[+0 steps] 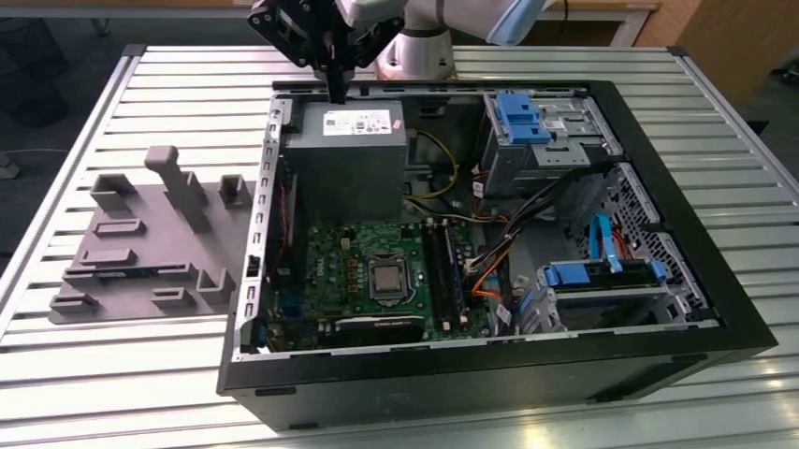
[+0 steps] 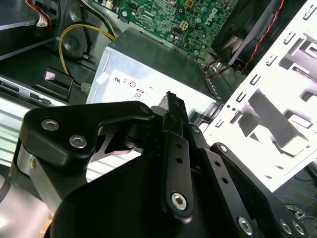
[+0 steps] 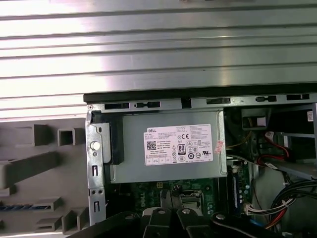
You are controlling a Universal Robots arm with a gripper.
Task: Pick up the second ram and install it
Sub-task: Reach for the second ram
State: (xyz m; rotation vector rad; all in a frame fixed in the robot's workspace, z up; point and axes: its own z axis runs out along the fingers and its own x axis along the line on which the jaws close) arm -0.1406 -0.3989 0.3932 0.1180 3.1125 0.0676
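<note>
The second ram (image 3: 22, 207) is a thin bluish stick with small dark chips, lying flat in a groove of the grey moulded tray (image 1: 138, 243) beside the open computer case. My gripper (image 1: 337, 92) hangs over the case's far edge, above the grey power supply (image 1: 343, 159), well away from the tray. Its fingers (image 2: 172, 106) are pressed together with nothing between them. In the first wrist view the gripper (image 3: 168, 196) points at the power supply (image 3: 171, 148). The long black memory slots (image 1: 443, 271) lie on the motherboard (image 1: 362, 271).
The black case (image 1: 500, 374) lies on its side on a slatted metal table (image 1: 125, 374). Inside it are blue drive cages (image 1: 525, 117), a drive bay with blue latches (image 1: 600, 276), and loose yellow, orange and black cables (image 1: 462, 201).
</note>
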